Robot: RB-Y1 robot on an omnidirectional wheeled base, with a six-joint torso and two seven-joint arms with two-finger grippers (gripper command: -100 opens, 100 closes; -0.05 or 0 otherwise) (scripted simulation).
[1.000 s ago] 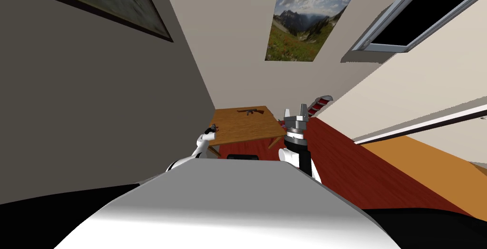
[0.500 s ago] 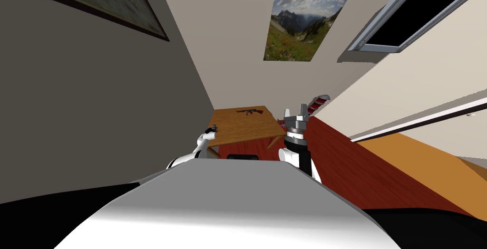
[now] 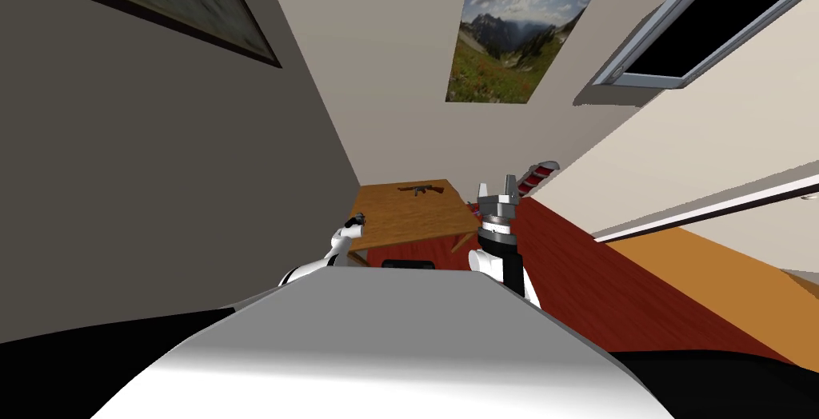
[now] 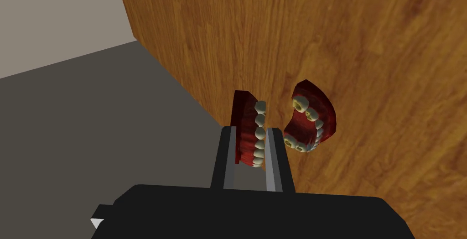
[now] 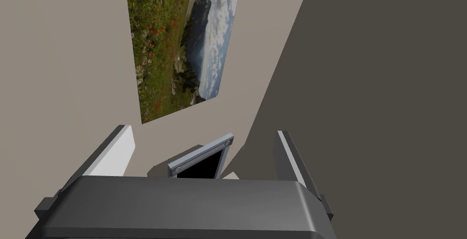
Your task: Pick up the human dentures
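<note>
1. Since half a second ago your head camera has swung a touch, so the whole scene has slid slightly rightward; against the table [image 3: 408, 216] neither arm has shifted; it is the camera that moved, not the things.
2. At the left you have the left gripper [image 3: 357, 216], small, over the table's near left corner, close by the grey wall; its arm reaches forward to it from beside the chest.
3. From the left wrist, the left gripper [image 4: 251, 130] is clenched on the dentures [image 4: 306, 124]; its two fingers [image 4: 229, 156] stand close together, pressing one half's row of teeth from either side; the other half, red gum and pale teeth, gapes open just beside the fingers, on the side away from the wall.
4. The dentures are at the table's edge, with wood grain behind them; you cannot tell from these views whether they touch the wood or hang just clear of it.
5. Farther along the table, near its far edge, a small gun [image 3: 421, 189] lies flat, well apart from the left gripper.
6. To the right, the right gripper [image 3: 496, 186] is raised beside the table's right edge, pointing up; from its wrist the right gripper [image 5: 201, 132] is released, fingers [image 5: 119, 152] wide apart.
7. Rightmost, a red-and-grey striped thing [image 3: 537, 173] leans by the wall, beyond the right gripper, above the dark red floor [image 3: 592, 278].
</note>
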